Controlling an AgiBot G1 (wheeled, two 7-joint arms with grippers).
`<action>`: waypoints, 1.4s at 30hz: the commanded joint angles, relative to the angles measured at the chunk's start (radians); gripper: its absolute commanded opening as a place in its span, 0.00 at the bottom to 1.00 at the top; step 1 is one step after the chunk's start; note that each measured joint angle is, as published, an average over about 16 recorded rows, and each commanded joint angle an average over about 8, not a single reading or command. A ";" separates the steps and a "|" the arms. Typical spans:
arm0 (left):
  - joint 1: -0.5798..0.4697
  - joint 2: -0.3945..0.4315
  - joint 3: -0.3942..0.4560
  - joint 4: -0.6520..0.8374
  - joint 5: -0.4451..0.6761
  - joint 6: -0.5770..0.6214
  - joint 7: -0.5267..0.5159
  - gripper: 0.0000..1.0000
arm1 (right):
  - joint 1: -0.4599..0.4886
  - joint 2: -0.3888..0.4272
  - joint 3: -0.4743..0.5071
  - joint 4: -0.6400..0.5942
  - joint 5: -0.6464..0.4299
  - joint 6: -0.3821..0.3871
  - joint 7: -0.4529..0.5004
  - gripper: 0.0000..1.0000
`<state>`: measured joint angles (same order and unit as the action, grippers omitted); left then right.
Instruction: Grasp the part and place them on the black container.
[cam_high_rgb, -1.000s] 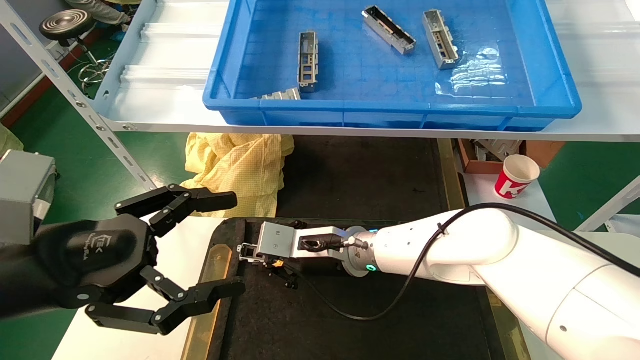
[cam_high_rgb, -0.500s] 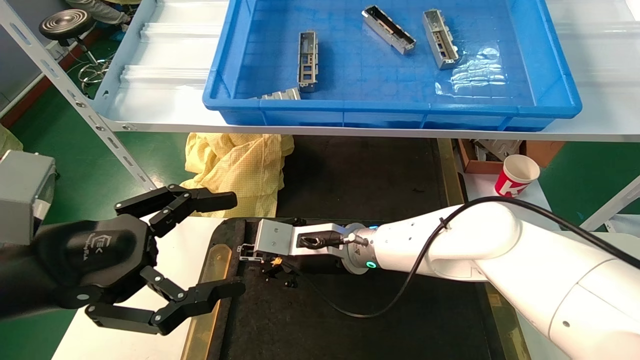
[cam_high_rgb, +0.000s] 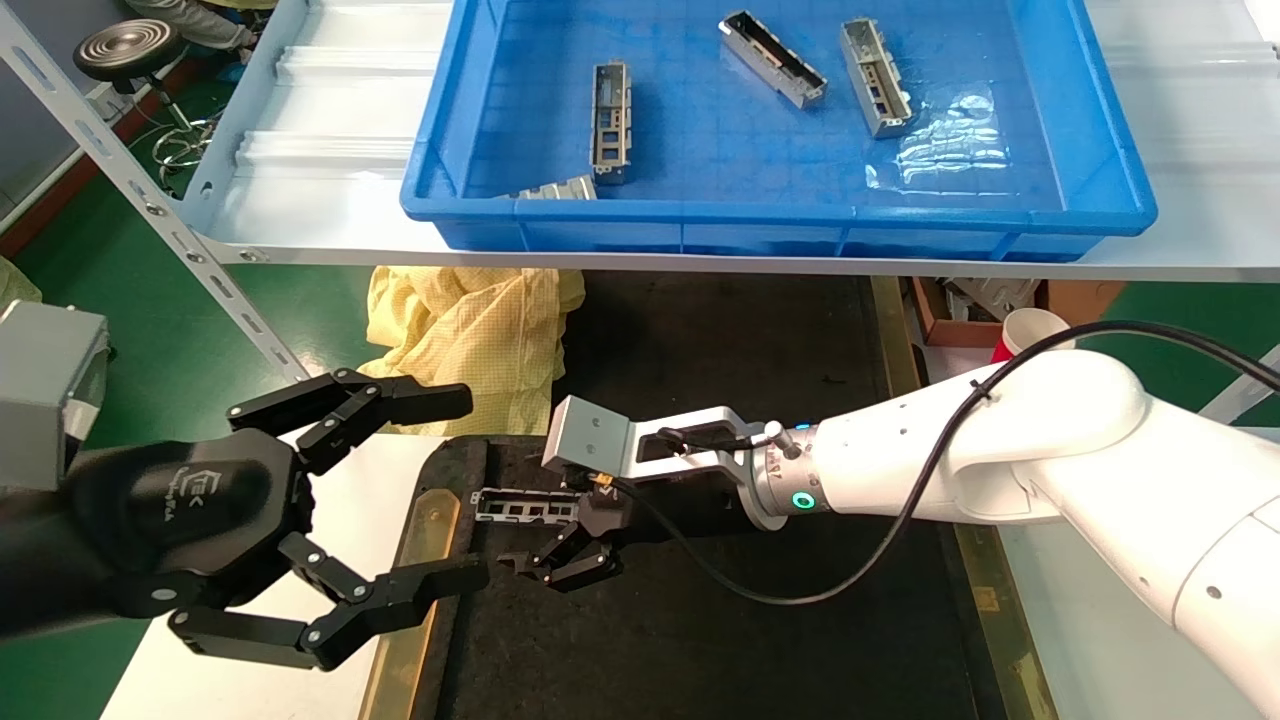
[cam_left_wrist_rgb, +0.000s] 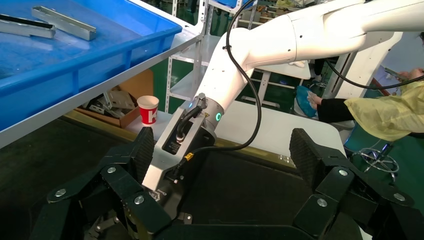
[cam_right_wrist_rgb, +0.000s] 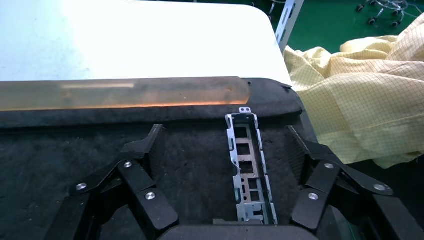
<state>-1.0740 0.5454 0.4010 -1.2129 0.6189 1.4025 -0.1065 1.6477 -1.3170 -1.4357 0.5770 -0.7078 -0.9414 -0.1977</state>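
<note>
One part (cam_high_rgb: 520, 505), a silver-grey channel frame with cut-out windows, lies flat on the black container (cam_high_rgb: 700, 620) near its left brass strip (cam_high_rgb: 415, 560). My right gripper (cam_high_rgb: 535, 515) hovers just above it, open, touching nothing. In the right wrist view the part (cam_right_wrist_rgb: 247, 170) lies on the felt (cam_right_wrist_rgb: 190, 165) between the spread fingers of the gripper (cam_right_wrist_rgb: 224, 135), nearer one finger. My left gripper (cam_high_rgb: 465, 488) is open and empty beside the tray's left edge; the left wrist view shows it (cam_left_wrist_rgb: 224, 147) facing the right arm.
A blue crate (cam_high_rgb: 780, 210) on the shelf above holds several more parts (cam_high_rgb: 608, 120). A yellow cloth (cam_high_rgb: 470, 330) lies behind the tray's left corner. A red paper cup (cam_high_rgb: 1020, 335) and a cardboard box (cam_high_rgb: 960, 300) stand at the right.
My right gripper has opened, risen and drawn back to the right, leaving the part lying on the black tray. The left arm has not moved.
</note>
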 joint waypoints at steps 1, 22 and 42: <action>0.000 0.000 0.000 0.000 0.000 0.000 0.000 1.00 | 0.001 0.008 0.006 -0.010 0.017 -0.026 0.005 1.00; 0.000 0.000 0.000 0.000 0.000 0.000 0.000 1.00 | -0.113 0.139 0.228 0.139 -0.005 -0.108 0.075 1.00; 0.000 0.000 0.000 0.000 0.000 0.000 0.000 1.00 | -0.304 0.374 0.613 0.375 -0.012 -0.293 0.204 1.00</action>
<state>-1.0739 0.5454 0.4010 -1.2129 0.6188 1.4026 -0.1065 1.3438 -0.9423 -0.8223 0.9521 -0.7202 -1.2348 0.0061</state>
